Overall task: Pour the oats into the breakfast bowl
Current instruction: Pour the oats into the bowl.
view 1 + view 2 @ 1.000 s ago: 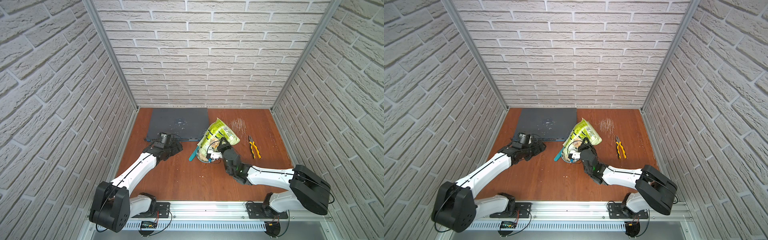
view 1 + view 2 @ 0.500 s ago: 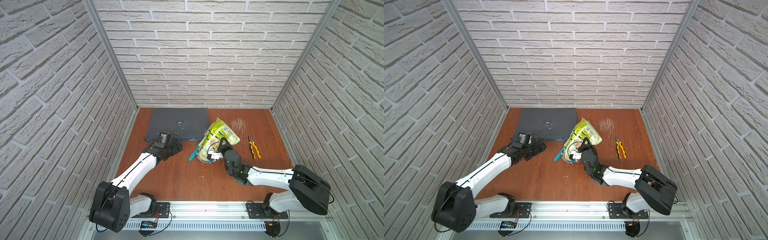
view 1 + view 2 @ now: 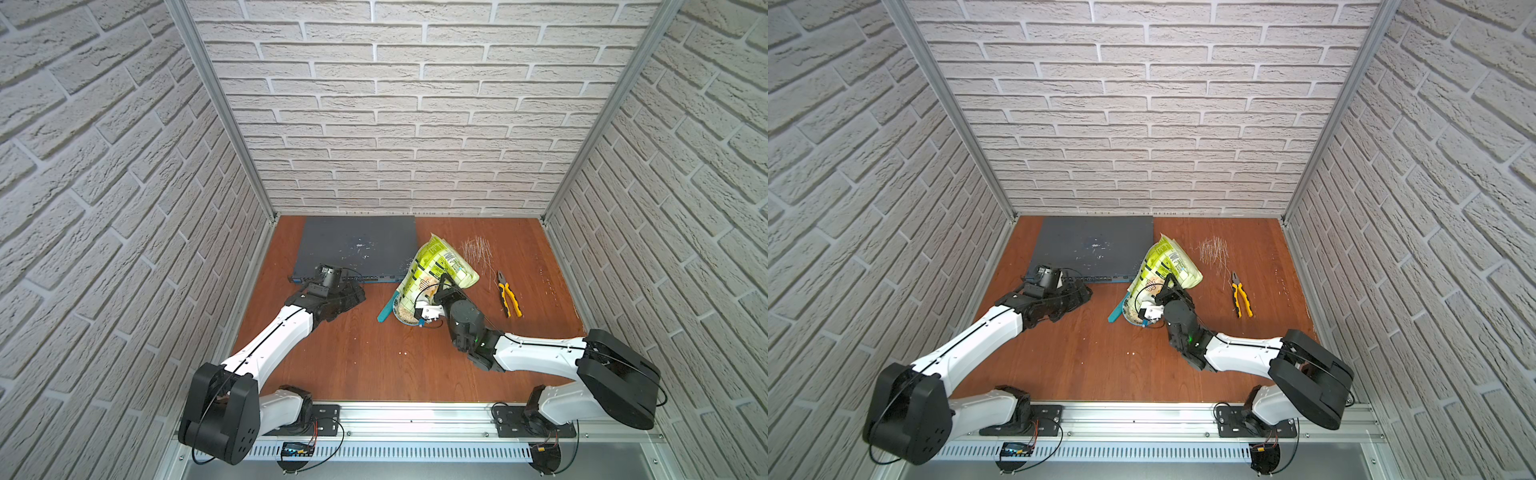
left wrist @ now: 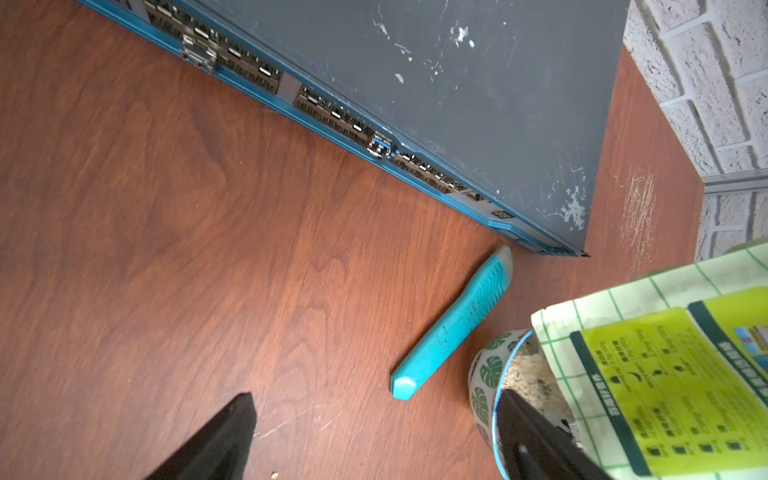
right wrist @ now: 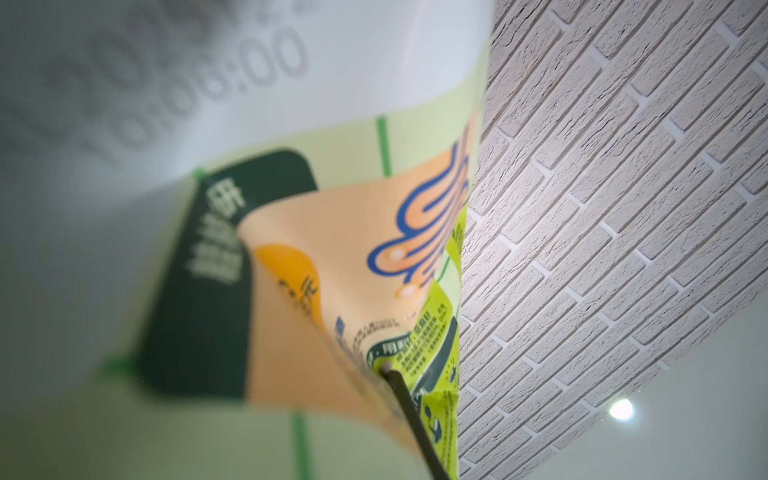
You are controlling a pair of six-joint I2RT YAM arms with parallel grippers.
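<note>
The green oats pouch (image 3: 440,266) (image 3: 1163,266) hangs tipped mouth-down over the breakfast bowl (image 3: 400,321) (image 3: 1128,321), a small white bowl with green leaf prints. My right gripper (image 3: 442,287) (image 3: 1169,286) is shut on the pouch's lower side. The right wrist view is filled by the pouch (image 5: 332,291), with the gripper (image 5: 374,374) pinching a fold of it. Pale oats (image 4: 528,374) lie in the bowl (image 4: 488,374) under the pouch's checkered mouth (image 4: 665,365). My left gripper (image 3: 353,295) (image 3: 1077,293) (image 4: 376,399) is open and empty, low over the table, left of the bowl.
A flat grey-blue network switch (image 3: 357,249) lies at the back left. A teal utility knife (image 3: 386,309) (image 4: 453,328) lies just left of the bowl. Yellow-handled pliers (image 3: 509,295) and a patch of pale scratches in the table top are to the right. Brick walls enclose three sides.
</note>
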